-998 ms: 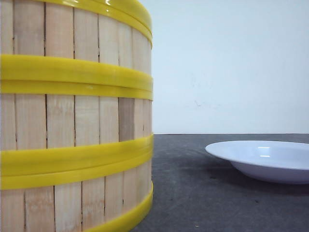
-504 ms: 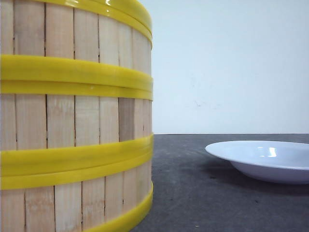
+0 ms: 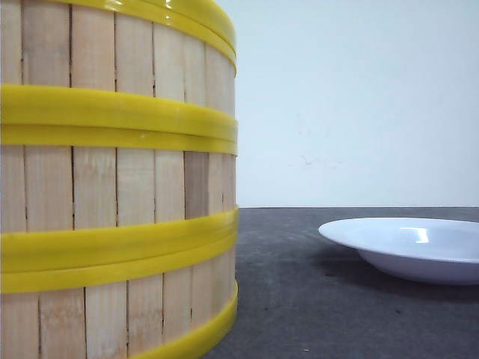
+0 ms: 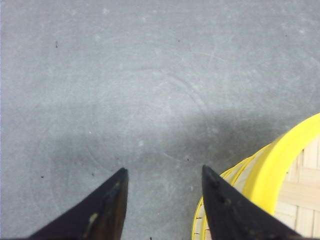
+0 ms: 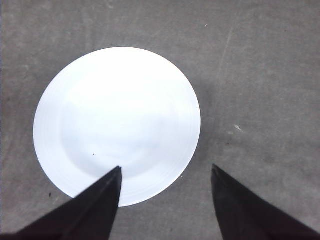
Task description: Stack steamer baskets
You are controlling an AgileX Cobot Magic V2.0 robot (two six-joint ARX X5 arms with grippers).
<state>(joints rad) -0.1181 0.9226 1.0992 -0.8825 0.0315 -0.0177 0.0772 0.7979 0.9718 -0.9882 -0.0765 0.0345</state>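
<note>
Three steamer baskets (image 3: 112, 187) stand stacked one on another, filling the left of the front view: pale slat walls with thick yellow bands between them. From the left wrist, the yellow rim of the top steamer basket (image 4: 280, 170) shows beside one finger. My left gripper (image 4: 165, 172) hangs open above the grey table next to the stack, with nothing between its fingers. My right gripper (image 5: 166, 169) is open too, high above the table, empty, one finger over the plate's edge. Neither gripper appears in the front view.
A shallow white plate (image 3: 408, 247) lies on the dark grey table (image 3: 299, 299) to the right of the stack; from the right wrist the plate (image 5: 117, 122) appears whole and empty. A pale wall stands behind.
</note>
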